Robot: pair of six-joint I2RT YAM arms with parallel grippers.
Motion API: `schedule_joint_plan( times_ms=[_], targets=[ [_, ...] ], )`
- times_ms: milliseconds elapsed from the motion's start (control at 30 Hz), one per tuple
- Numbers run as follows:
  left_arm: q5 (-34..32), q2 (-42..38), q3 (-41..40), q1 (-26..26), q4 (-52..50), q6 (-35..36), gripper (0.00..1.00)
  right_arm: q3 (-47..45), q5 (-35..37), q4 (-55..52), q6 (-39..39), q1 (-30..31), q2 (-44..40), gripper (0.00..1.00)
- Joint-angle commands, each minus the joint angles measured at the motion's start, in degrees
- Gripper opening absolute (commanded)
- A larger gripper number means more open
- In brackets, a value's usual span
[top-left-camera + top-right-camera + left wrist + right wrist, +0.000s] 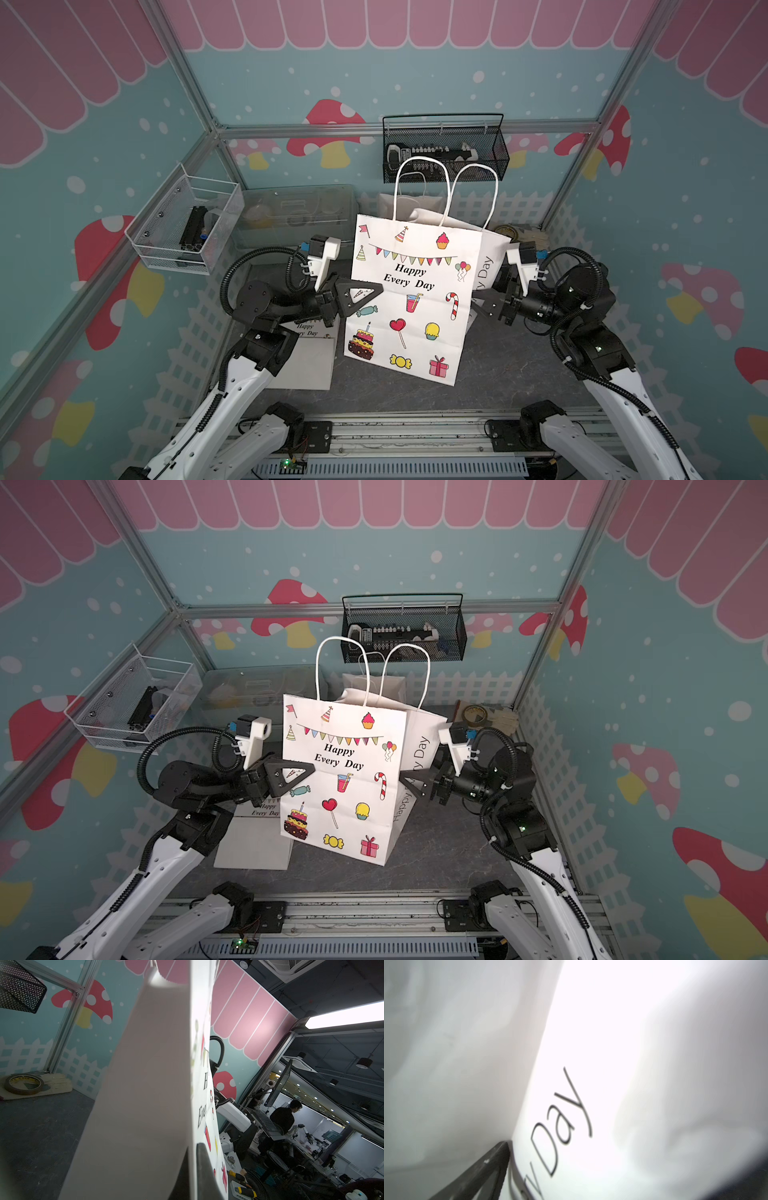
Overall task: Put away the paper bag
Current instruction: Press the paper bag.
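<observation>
Mushroom-print walls ringed the dark tabletop (507, 374), where the paper bag (409, 299) rose upright between the two arms, handles uppermost. The left gripper (372, 291) was clamped on the bag's front edge; the right gripper (409, 785), jaws spread wide and holding nothing, sat against the opposite side panel.

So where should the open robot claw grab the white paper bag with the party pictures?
Probably the folded edge on its right side, about halfway up, coming in level from the right. The white paper bag is roughly upright and open; the left gripper pinches the opposite edge, and the open right gripper sits right beside that thin fold, which should fit between its jaws.
</observation>
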Motion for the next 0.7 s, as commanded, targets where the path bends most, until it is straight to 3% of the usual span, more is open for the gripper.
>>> schedule_joint_plan(
  times_ms=[0,500,667],
  targets=[
    [0.6,-0.1,-0.5,-0.2,0.6,0.5,0.0,2.0,0.3,3.2,0.4,0.4,0.4,0.99],
    [-0.4,0.1,-1.6,-0.2,-1.7,3.0,0.0,0.1,-0.5,4.3,3.2,0.4,-3.0,0.97],
    [-1.8,0.0,-2.7,-0.2,-9.0,8.9,0.0,-1.5,-2.0,9.3,8.3,0.4,-4.4,0.96]
  ],
)
